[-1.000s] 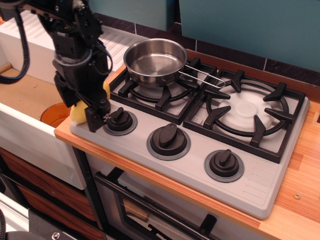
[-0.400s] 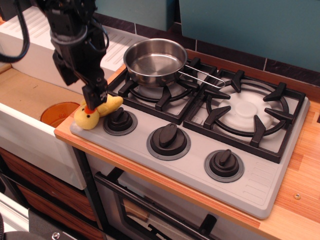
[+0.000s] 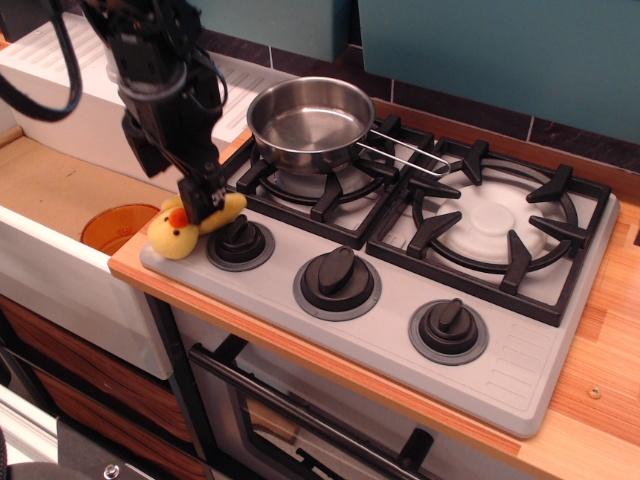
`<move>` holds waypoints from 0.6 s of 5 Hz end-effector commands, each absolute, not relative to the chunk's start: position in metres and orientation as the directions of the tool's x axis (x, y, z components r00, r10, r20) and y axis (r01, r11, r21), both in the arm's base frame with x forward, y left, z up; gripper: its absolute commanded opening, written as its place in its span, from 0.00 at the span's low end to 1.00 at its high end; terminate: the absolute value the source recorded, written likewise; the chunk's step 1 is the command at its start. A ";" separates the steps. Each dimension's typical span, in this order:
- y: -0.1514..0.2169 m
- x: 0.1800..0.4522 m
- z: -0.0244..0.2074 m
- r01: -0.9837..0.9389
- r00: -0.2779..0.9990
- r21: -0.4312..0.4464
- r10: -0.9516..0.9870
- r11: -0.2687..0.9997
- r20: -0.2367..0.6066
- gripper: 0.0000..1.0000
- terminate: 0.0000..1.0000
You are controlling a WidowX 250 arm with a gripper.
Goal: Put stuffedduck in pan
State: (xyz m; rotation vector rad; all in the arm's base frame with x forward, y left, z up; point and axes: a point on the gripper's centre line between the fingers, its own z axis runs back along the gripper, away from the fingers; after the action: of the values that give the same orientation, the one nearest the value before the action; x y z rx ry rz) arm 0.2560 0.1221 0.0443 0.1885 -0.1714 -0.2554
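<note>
**Stove corner, single view**

No writing that I can read. My pincer (image 3: 203, 205) comes down on the duck (image 3: 176, 231), its tips against the plush; I cannot tell whether they are clamped. The duck lies at the stove's (image 3: 520, 375) front-left corner beside a knob (image 3: 240, 240). The pan (image 3: 310, 122) sits on the rear-left burner.

One plush duck (image 3: 178, 229) is counted, one steel pan (image 3: 310, 122), one gripper (image 3: 203, 203). Three black knobs are seen along the stove front: left (image 3: 240, 240), middle (image 3: 337, 279), right (image 3: 448, 327). Two burner grates are counted: left (image 3: 322, 180), right (image 3: 495, 224). One orange bowl (image 3: 115, 225) is seen in the sink.
</note>
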 end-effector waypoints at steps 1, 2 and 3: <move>0.112 0.241 0.022 0.180 0.966 0.207 -0.213 0.962 0.150 1.00 0.00; 0.102 0.236 0.009 0.169 0.969 0.189 -0.198 0.967 0.147 1.00 0.00; 0.097 0.235 0.003 0.158 0.973 0.201 -0.187 0.967 0.132 0.00 0.00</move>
State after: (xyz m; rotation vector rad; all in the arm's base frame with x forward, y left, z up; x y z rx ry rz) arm 0.2437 0.1041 0.0161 0.2157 -0.1975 -0.1630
